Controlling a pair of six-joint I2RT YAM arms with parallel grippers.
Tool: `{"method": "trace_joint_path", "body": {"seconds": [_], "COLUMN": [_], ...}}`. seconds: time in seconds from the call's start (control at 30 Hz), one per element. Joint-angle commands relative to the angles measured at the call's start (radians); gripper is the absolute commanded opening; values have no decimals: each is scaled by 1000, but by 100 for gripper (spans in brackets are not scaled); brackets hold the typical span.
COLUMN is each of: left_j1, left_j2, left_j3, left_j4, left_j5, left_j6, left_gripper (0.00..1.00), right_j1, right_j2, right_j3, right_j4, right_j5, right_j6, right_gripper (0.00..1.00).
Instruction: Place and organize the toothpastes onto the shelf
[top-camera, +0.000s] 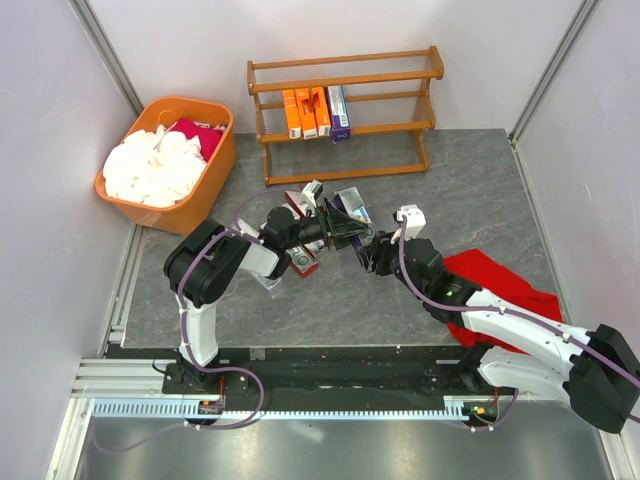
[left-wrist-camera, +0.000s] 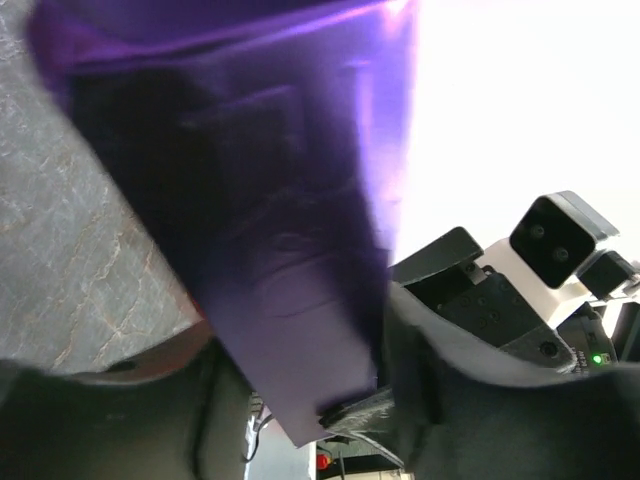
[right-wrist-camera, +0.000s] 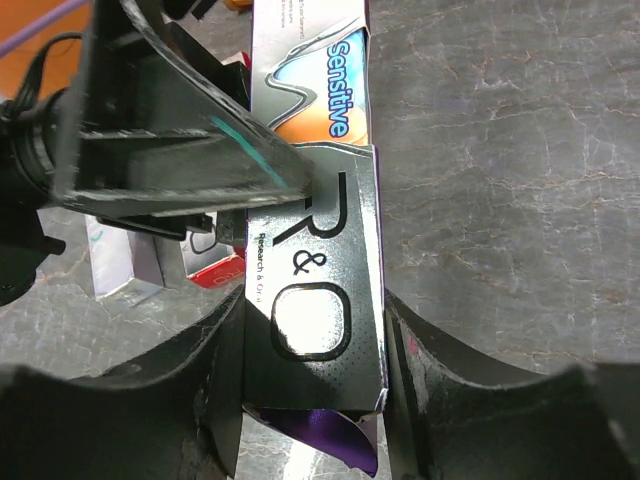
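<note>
Both arms are reaching inward, meeting mid-table. Right fingers (right-wrist-camera: 430, 380) are clamping a silver-black carton (right-wrist-camera: 315, 300). Left fingers (left-wrist-camera: 100, 420) are flanking it too, grip unclear. The shelf (top-camera: 345, 95) is standing far, holding upright cartons (top-camera: 315, 112). A red cloth (top-camera: 500, 280) is lying right.

Purple carton (left-wrist-camera: 280, 250), orange tub (top-camera: 207, 195), red cloth (top-camera: 495, 278)

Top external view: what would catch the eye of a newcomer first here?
In the middle of the table, the left gripper and the right gripper meet on one dark carton, which lies between the fingers of both. Behind them, the wooden shelf holds four upright cartons on its middle tier. An orange tub of white cloths stands at the far left.
</note>
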Motion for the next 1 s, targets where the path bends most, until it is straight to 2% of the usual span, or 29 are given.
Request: {"method": "trace_joint_path", "body": {"seconds": [0.0,0.07,0.1,0.13,0.33,0.6,0.77,0.97], "left_j1": [0,0,3,5,32,94,109,117], "left_j2": [-13,-22,-28,-42,-106,-207,-243,-241], "left_j3": [0,-3,-6,-7,-63,-158,-170,-176], "left_j4": [77,53,43,21,-59,-133,-182,-182], "left_j5": [25,28,28,25,-5,-27,-27,-13], "left_j6": [-16,3,9,18,90,161,208,212], "left_gripper": [71,79,95,100,100,100,100,100], "right_j1": [4,6,4,6,6,-35,-150,-272], "right_j2": [-10,-10,-8,-7,21,142,228,415], "right_j3": [-1,0,0,2,37,204,340,550], "right_j4": [25,17,16,14,11,8,20,36], "right_j5": [50,70,77,83,175,304,239,122], "right_j6": [-10,-3,2,5,5,-64,-85,-125], "right_gripper": [43,41,41,40,40,42,42,42]}}
